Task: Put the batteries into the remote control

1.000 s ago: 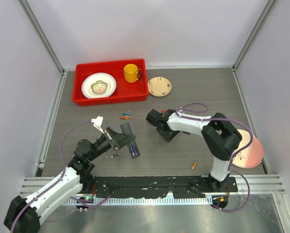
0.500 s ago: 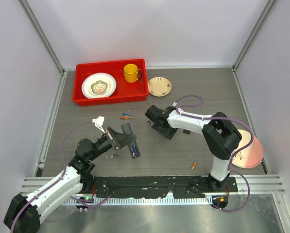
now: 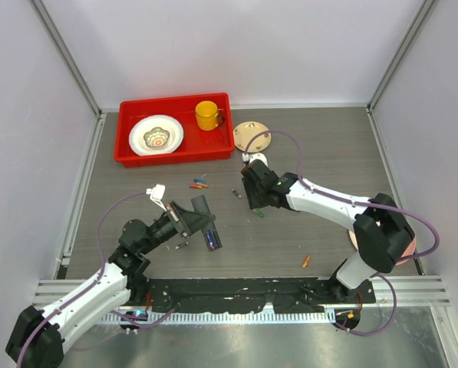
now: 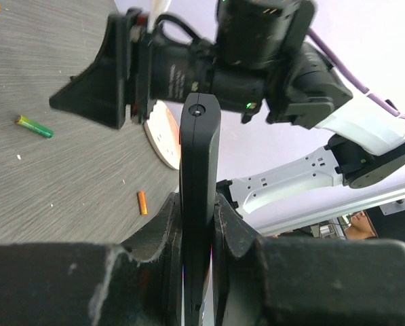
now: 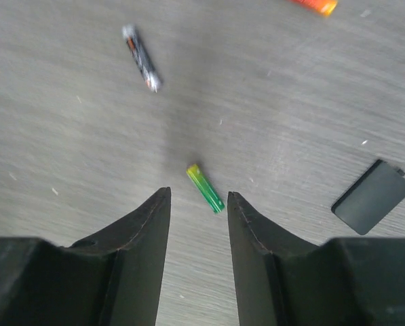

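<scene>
Swinging right gripper (image 5: 198, 204) round, hovering with jaws parted above green battery (image 5: 205, 189); clenching remote (image 4: 199, 176) edgewise in left gripper (image 4: 197, 224) above table (image 3: 328, 153).

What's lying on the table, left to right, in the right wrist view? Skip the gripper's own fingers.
silver-and-black battery → green battery, just ahead of the gap between the fingers → orange battery, cut off by the top edge → black back cover
</scene>
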You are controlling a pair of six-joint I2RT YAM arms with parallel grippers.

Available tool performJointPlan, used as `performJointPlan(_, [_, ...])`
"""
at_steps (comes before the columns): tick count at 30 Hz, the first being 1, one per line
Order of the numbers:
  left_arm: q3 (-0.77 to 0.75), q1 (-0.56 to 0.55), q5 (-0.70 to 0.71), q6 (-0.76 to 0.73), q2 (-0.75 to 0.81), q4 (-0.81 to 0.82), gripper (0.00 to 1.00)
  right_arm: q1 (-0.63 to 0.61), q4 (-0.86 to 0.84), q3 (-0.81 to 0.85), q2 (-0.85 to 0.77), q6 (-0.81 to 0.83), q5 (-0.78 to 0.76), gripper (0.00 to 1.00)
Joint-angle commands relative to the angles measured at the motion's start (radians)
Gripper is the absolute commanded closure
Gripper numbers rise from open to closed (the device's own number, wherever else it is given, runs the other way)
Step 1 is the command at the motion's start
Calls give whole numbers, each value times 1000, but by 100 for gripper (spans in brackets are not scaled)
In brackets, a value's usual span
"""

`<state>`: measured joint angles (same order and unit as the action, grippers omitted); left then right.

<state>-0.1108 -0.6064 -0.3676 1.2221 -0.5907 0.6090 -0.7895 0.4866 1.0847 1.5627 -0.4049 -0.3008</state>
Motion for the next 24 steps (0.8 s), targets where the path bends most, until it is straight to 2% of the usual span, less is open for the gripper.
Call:
performJointPlan(1, [-1,7,-19,-9,-3,58,100,3,-69,-66,7,230,156,55])
performJointPlan(10, [-7,7,-34,-6,-20,71,100,15,-52,-45,91,268,170,52])
performJointPlan(20, [-3,7,-28,-10,-23,74,100,50,-54,-74,125,261,178,54])
performJointPlan(24, [-7,7,-34,-9,-34,83,100,61,-54,-68,135,255,206,59])
